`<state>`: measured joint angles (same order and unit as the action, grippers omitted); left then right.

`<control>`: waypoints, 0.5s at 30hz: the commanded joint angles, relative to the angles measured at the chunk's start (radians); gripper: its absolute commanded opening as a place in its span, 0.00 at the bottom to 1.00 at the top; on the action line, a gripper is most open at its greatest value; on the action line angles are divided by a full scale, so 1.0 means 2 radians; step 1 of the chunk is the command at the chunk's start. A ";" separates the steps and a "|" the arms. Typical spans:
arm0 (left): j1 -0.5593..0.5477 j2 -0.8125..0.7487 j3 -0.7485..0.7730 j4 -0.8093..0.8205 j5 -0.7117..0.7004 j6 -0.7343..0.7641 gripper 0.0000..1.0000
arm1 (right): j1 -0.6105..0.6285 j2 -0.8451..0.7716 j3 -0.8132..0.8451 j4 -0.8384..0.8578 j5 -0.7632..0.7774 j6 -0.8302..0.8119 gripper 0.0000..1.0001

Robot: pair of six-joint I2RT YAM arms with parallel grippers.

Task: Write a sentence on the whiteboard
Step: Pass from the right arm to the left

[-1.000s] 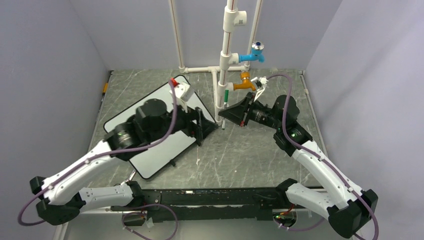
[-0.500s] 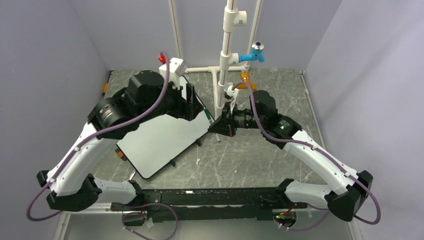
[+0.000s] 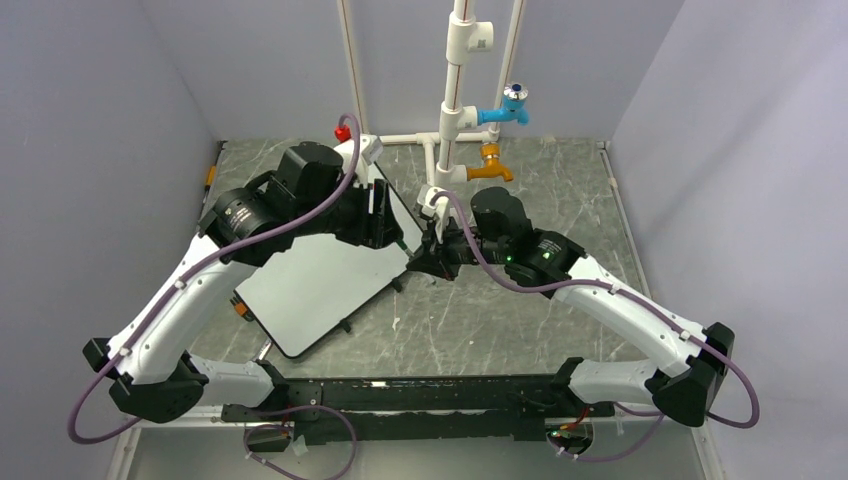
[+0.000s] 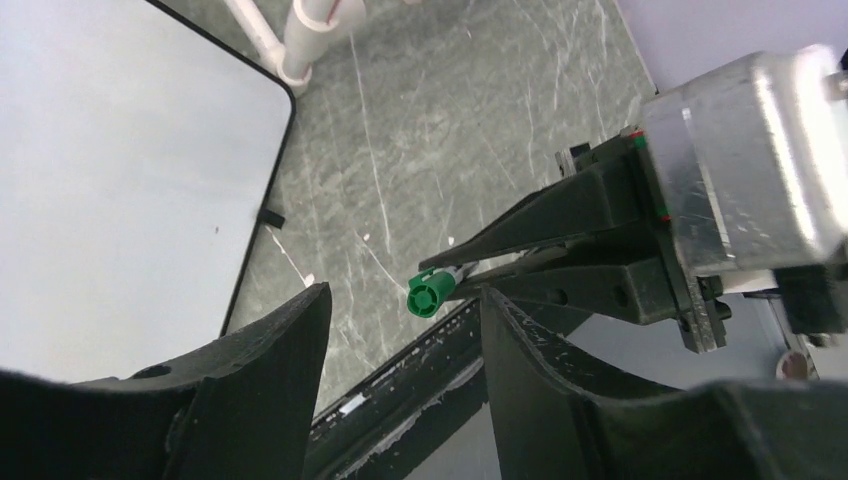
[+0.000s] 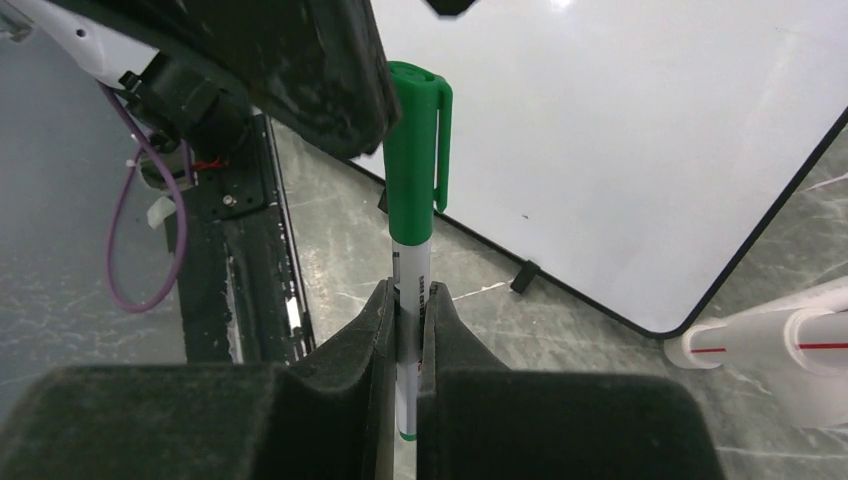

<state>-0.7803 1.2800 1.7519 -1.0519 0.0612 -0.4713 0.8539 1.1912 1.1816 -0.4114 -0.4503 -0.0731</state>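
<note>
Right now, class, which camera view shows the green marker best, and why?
The right wrist view: the marker shows nearly whole, green cap and clip above a white barrel pinched in the right gripper. The left wrist view shows only its cap end-on inside the open left gripper. The top view hides nearly all of it.

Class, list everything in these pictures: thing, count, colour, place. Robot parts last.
whiteboard: one, white, black rim, left on the table
marker: one, green, capped, in the right gripper
pipe frame: one, white, back of table
blue tap: one, blue, on the pipe frame
orange tap: one, orange, below the blue tap
table: one, grey marbled, under everything
left gripper: one, black, open by the marker's cap
right gripper: one, black, shut on the marker
</note>
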 commanded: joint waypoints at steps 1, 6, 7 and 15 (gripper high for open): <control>0.009 -0.015 -0.021 0.024 0.050 -0.014 0.58 | 0.010 -0.002 0.024 0.020 0.026 -0.031 0.00; 0.017 -0.031 -0.064 0.053 0.073 -0.026 0.49 | 0.018 0.000 0.023 0.029 0.028 -0.037 0.00; 0.019 -0.033 -0.072 0.060 0.081 -0.029 0.46 | 0.020 0.000 0.022 0.031 0.028 -0.038 0.00; 0.028 -0.038 -0.100 0.113 0.127 -0.048 0.39 | 0.025 -0.005 0.015 0.037 0.028 -0.044 0.00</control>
<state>-0.7326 1.2255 1.5551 -0.9154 0.2512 -0.5365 0.8951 1.1950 1.1828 -0.3943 -0.4004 -0.1329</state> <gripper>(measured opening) 0.409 0.075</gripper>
